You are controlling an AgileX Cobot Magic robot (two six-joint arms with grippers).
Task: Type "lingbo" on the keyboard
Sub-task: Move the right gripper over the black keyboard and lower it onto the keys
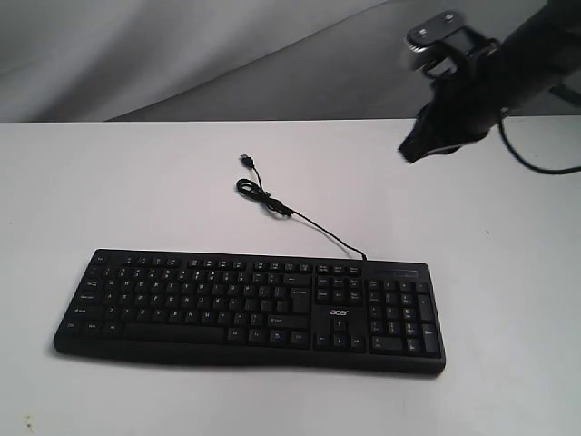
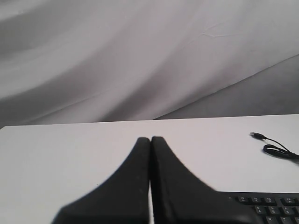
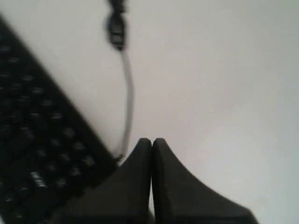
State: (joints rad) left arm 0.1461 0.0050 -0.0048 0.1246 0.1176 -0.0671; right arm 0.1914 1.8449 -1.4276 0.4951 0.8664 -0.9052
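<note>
The long black keyboard (image 1: pixel 250 309) lies flat near the table's front edge, number pad to the right, with a small white logo. Its thin black cable (image 1: pixel 300 216) runs back to a loose plug. My right gripper (image 1: pixel 406 153) hangs high at the upper right, well above and behind the number pad, fingers pressed together and holding nothing. In the right wrist view the gripper (image 3: pixel 151 141) is shut over the blurred keyboard (image 3: pixel 37 140) and cable (image 3: pixel 127 107). My left gripper (image 2: pixel 150 139) is shut too, with a keyboard (image 2: pixel 268 205) corner beside it; it does not show in the exterior view.
The white table (image 1: pixel 136 182) stretches wide around the keyboard. The cable's coiled loop and USB plug (image 1: pixel 247 161) lie behind the keyboard's middle. A grey draped backdrop (image 1: pixel 182 54) rises behind the table's far edge.
</note>
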